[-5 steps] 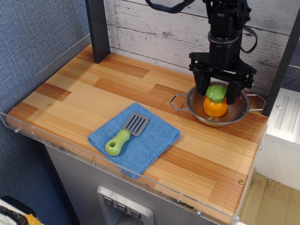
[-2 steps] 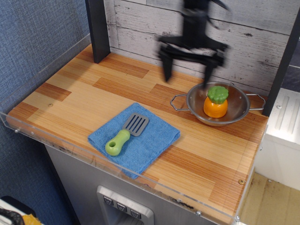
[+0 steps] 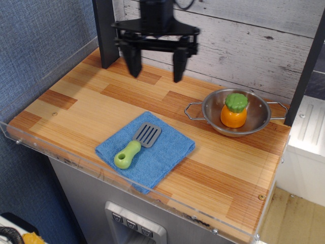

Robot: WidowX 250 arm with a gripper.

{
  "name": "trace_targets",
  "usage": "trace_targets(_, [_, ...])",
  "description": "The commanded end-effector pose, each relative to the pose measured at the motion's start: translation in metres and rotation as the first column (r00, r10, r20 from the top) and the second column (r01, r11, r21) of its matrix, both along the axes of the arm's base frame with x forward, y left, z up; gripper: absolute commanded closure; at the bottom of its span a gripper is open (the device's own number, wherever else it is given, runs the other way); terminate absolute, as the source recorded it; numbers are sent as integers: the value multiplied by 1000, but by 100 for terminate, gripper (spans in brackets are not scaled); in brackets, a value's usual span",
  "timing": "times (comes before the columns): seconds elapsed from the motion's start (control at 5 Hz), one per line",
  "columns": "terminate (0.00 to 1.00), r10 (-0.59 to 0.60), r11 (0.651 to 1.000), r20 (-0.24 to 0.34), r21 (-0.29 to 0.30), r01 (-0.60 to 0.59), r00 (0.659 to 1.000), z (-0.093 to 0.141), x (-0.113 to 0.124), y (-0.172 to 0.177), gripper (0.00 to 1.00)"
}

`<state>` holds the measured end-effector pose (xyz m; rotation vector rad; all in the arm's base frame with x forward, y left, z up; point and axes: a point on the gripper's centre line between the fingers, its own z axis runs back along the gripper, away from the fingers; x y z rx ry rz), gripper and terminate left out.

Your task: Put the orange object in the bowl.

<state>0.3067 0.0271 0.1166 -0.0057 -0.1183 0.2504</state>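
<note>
The orange object, a glossy orange toy fruit with a green leafy cap, stands upright inside the shiny steel bowl at the right back of the wooden counter. My gripper hangs above the counter's back middle, well to the left of the bowl. Its two black fingers are spread wide and hold nothing.
A blue cloth lies at the front middle with a green-handled grey spatula on it. A dark post stands at the back left, close to my gripper. A clear plastic rim runs along the front and left edges.
My gripper let go of the orange object in the bowl, rose, and swung left across the back of the counter. The fruit stays in the bowl.
</note>
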Motion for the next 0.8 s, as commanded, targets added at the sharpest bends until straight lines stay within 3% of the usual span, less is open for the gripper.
trace_targets(0.0, [0, -183, 983, 87, -16, 185, 979, 16, 3, -4, 0])
trace_targets(0.4, [0, -219, 975, 88, -15, 221, 972, 17, 4, -3, 0])
trace_targets(0.6, [100, -219, 975, 88, -15, 221, 972, 17, 4, -3, 0])
